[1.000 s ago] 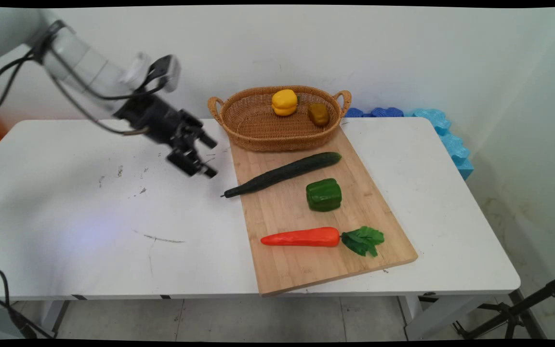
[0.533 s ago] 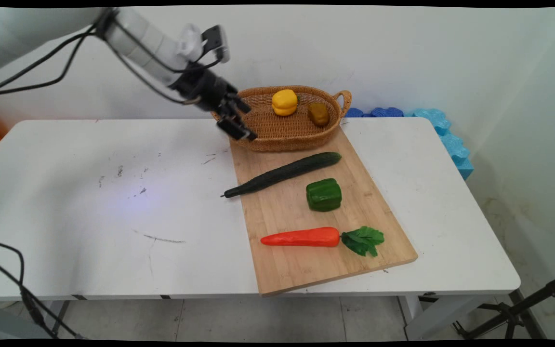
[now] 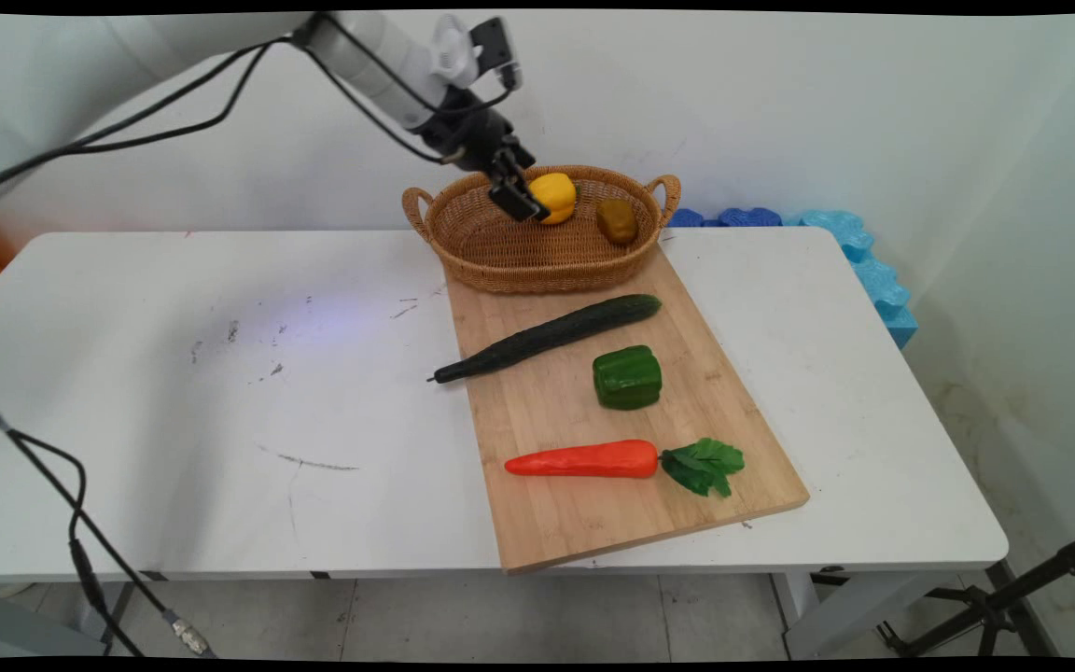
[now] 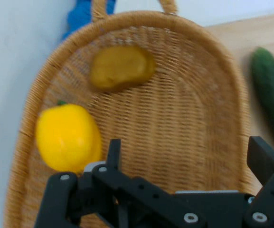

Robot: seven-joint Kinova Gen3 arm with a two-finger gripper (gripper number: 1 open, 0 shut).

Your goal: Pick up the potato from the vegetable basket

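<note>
In the main view, the black gripper (image 3: 511, 191) is seen poised over the left part of a wicker basket (image 3: 500, 266), which is set at the far end of a wooden cutting board (image 3: 575, 523) on the white table (image 3: 174, 420). A yellow pepper (image 3: 554, 196) is lodged against the basket's back wall, just beside the gripper's tips, and a brownish potato (image 3: 617, 221) is placed to its right. In front of the basket, a dark cucumber (image 3: 547, 336) is laid slantwise across the board, its thin end jutting past the left edge. A green pepper (image 3: 628, 377) is placed below it, and an orange carrot (image 3: 584, 460) with green leaves is laid nearest the camera. Blue foam pieces (image 3: 859, 257) are lined up along the wall past the table's far right corner.

In the hand view, the gripper (image 4: 186, 161) is shown with its two fingers spread wide apart, nothing held between them. The basket (image 4: 193, 123) is spread out under them. The yellow pepper (image 4: 66, 137) is seen just beside the left finger (image 4: 113, 152), though contact cannot be told, and the potato (image 4: 121, 67) is seen beyond it. Part of the cucumber (image 4: 272, 90) is visible outside the rim on the right.
</note>
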